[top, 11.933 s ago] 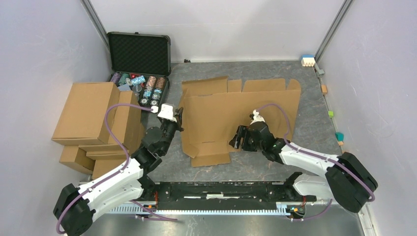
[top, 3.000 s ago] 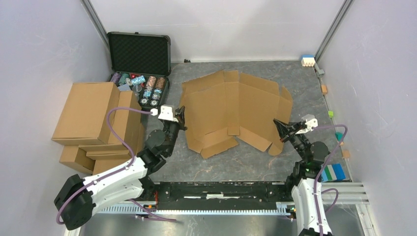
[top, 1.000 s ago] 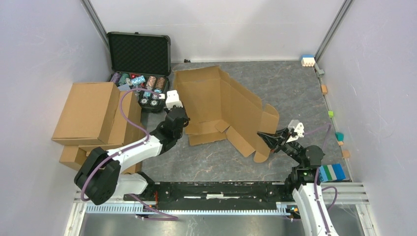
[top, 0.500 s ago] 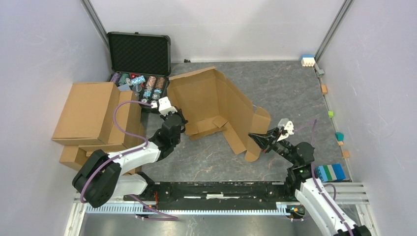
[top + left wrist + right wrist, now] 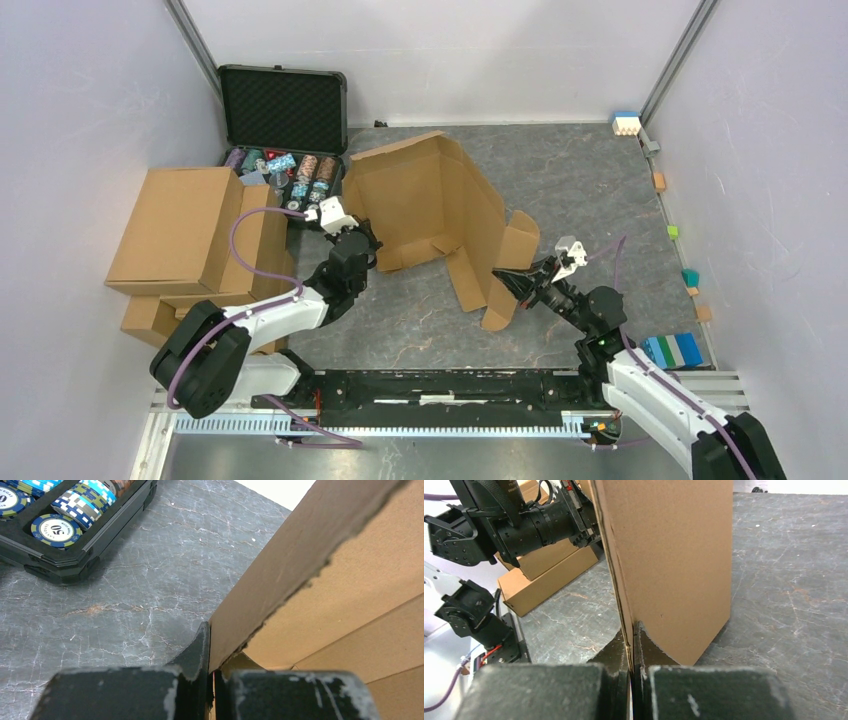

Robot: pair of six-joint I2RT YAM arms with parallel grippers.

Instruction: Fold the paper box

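The plain brown corrugated cardboard sheet of the paper box point(image 5: 425, 200) is located at the centre of the grey marbled table top point(image 5: 600, 190), partly raised off the surface: its wide left panel is stood up at an angle, its middle panels slope down to the right, and a narrow end flap is held upright at the near right. The left gripper point(image 5: 364, 245) is clamped on the lower left edge of the sheet – in the left wrist view the cardboard edge is seen pinched between the two black fingers point(image 5: 199, 647). The right gripper point(image 5: 504, 282) is likewise clenched on the upright end flap; in the right wrist view the flap's edge is seen nipped between the fingertips point(image 5: 642, 639), with the flap's bottom corner resting on the table. The open black foam-lined case point(image 5: 283, 105) – its tray filled with rows of poker chips point(image 5: 300, 178) – lies at the far left, just beside the raised left panel. A pile of ready-made brown cartons point(image 5: 180, 235) is stacked against the left wall, near the left arm.
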